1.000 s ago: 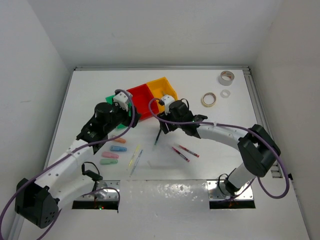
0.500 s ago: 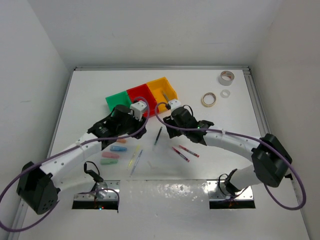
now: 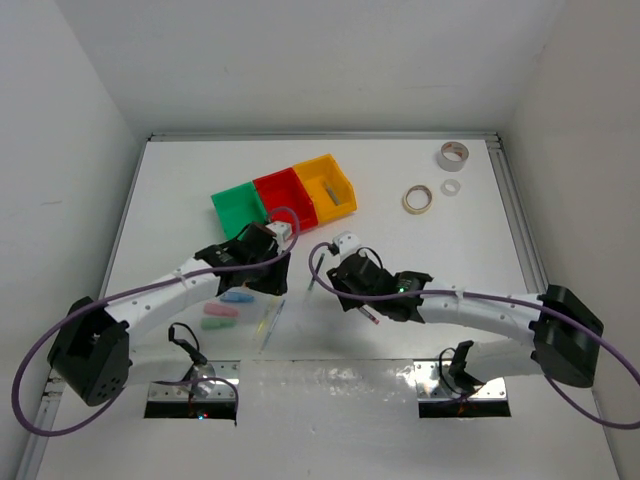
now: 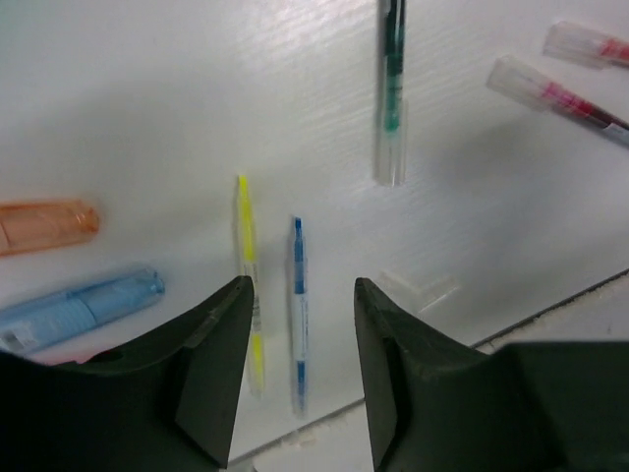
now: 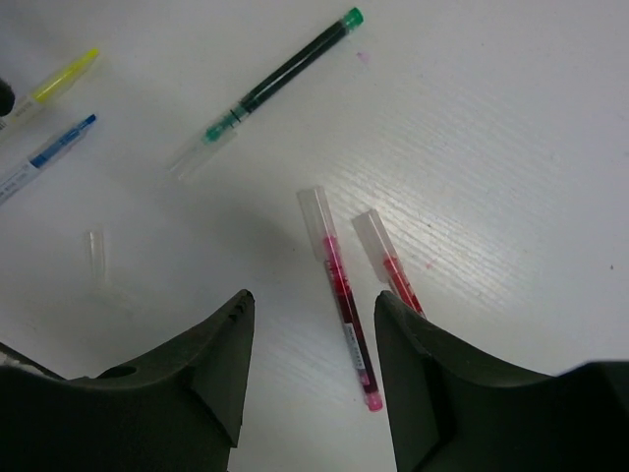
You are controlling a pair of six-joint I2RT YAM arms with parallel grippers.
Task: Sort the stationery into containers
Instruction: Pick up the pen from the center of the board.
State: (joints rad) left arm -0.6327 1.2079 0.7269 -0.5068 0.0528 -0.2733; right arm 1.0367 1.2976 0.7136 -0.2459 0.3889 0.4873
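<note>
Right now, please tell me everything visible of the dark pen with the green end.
The dark pen is thin, with a near-black barrel, a green end cap and a clear cap over a green tip; it looks like plastic. It lies flat and capped on the white table, apart from the red pens, the yellow pen and the blue pen. Only the table touches it.
</note>
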